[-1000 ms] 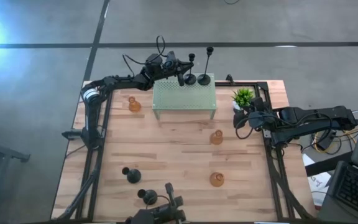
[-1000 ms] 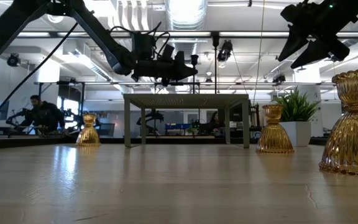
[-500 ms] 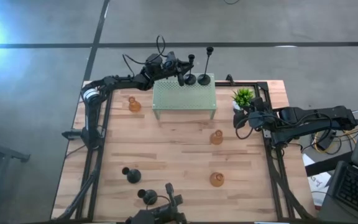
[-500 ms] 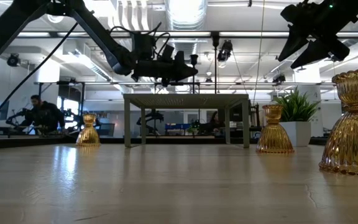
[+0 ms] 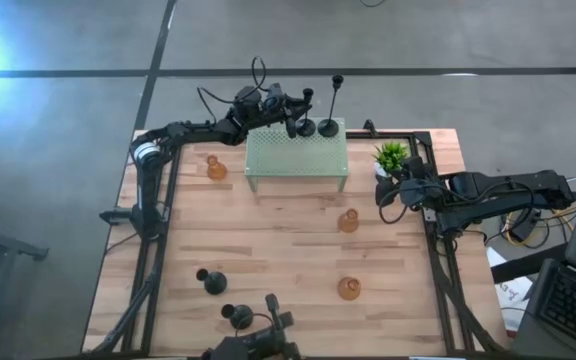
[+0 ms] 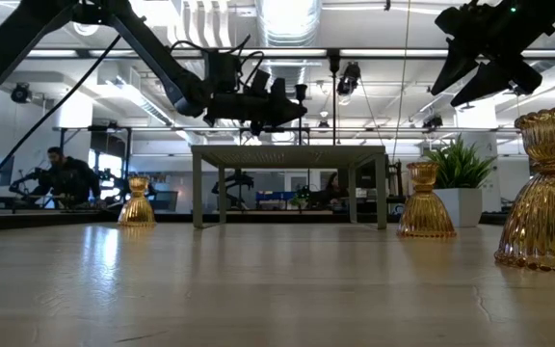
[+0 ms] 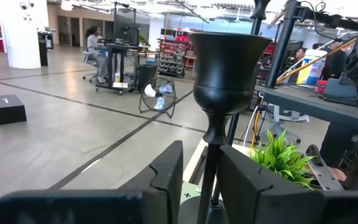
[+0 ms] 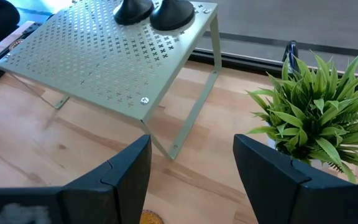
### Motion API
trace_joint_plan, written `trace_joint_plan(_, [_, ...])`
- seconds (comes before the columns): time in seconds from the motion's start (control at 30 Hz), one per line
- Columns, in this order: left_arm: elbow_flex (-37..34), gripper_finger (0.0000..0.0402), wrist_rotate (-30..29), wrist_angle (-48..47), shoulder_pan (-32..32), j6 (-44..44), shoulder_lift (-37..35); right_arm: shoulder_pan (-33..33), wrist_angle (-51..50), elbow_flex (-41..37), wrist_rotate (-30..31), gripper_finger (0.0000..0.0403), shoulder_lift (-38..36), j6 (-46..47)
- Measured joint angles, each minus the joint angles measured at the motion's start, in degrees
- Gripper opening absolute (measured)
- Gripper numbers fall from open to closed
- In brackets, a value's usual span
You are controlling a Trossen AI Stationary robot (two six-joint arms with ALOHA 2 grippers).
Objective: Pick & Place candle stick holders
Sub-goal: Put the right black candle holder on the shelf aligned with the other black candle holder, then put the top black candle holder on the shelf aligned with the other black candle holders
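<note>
Setting a black candle holder on the green shelf

The left claw (image 7: 199, 180) has begun to open around the black candle holder's (image 5: 306, 112) thin stem; it should keep opening slowly, then lift straight away so the holder stays standing on the shelf (image 5: 296, 156). The right claw (image 8: 188, 165) waits open by the plant (image 5: 391, 156), holding nothing.

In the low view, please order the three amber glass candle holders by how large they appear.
1. Right-edge amber holder, largest, though clearly nearest the camera.
2. Amber holder beside the potted plant.
3. Left amber holder, smallest, farthest.
True sizes may match; distance makes it unsure.

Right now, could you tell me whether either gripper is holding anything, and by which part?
The left gripper has the thin stem of a black holder between its fingers, below the cup, on the shelf. The right gripper is open and empty.
</note>
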Motion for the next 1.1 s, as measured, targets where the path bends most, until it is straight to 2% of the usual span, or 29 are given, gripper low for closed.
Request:
trace_joint_plan(0.8, [0.0, 0.0215, -0.8, -1.6, 0.0, -2.7, -0.1, 0.0, 0.0, 0.0, 0.0, 0.0219, 0.0, 0.0])
trace_joint_plan(1.1, [0.0, 0.0229, 1.3, -5.1, 0.1, -2.4, -2.4, 0.0, 0.0, 0.0, 0.0, 0.0219, 0.0, 0.0])
